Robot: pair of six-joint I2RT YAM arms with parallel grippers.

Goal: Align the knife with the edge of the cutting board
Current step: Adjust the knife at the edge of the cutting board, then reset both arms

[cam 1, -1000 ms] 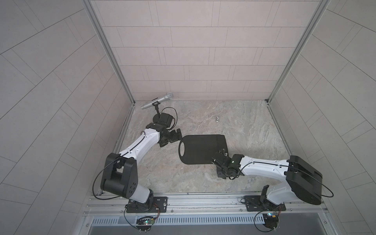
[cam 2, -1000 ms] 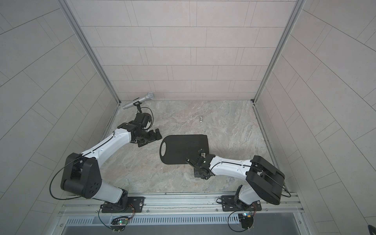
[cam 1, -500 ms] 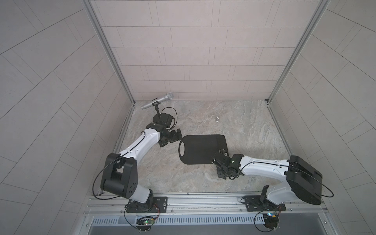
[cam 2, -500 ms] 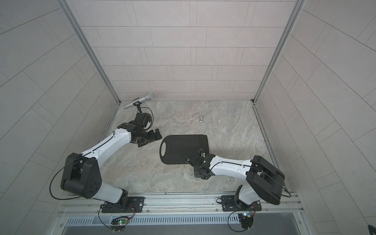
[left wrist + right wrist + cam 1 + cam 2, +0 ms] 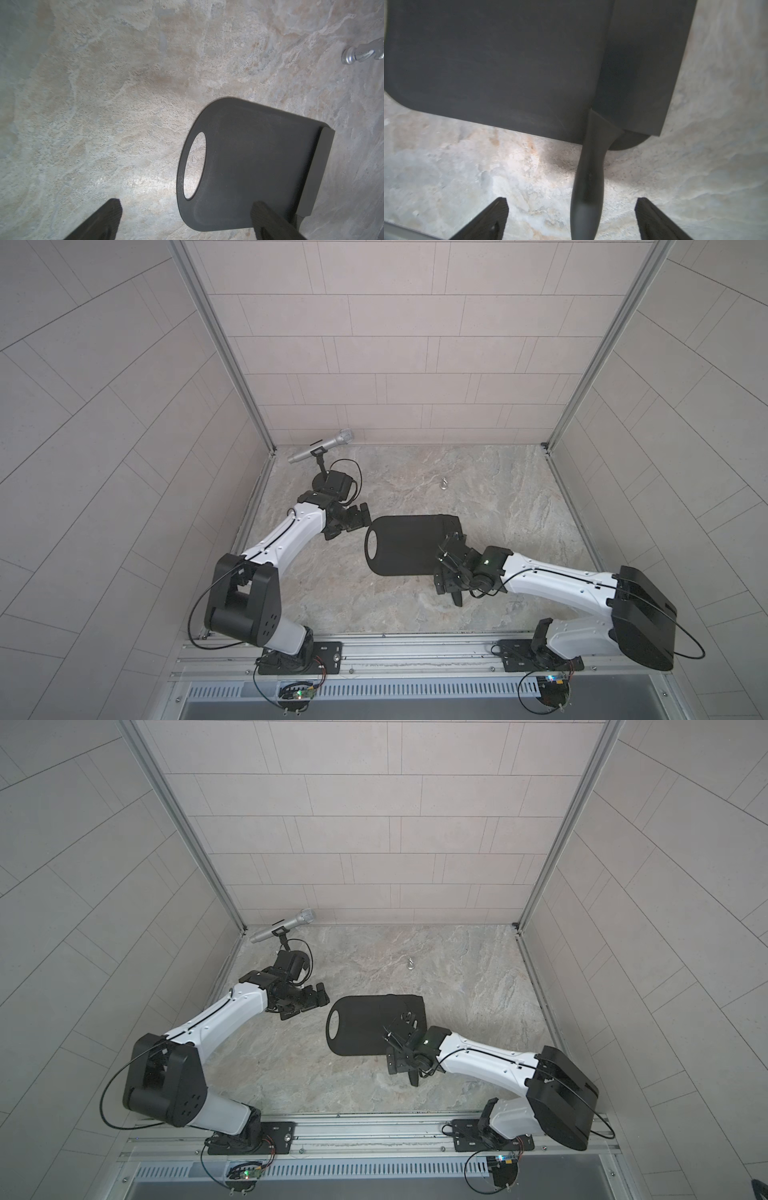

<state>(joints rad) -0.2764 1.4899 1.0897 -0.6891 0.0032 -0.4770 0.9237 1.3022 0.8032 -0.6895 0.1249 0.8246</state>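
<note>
One matte-black cutting board (image 5: 403, 545) lies flat on the stone tabletop (image 5: 519, 497), its oval hole toward the left arm. Across the opposite short end rests the black knife (image 5: 593, 145), its broad blade flat, roughly parallel to that edge and slightly overhanging it. The slim handle juts past the board's long side. The right gripper (image 5: 571, 201) straddles that handle, jaws spread wide, holding nothing. The left gripper (image 5: 186, 203) hovers near the hole end, equally wide and empty. Rigid and probably light, the knife likely slides easily; its smooth handle, clear of the board, looks the best hold.
</note>
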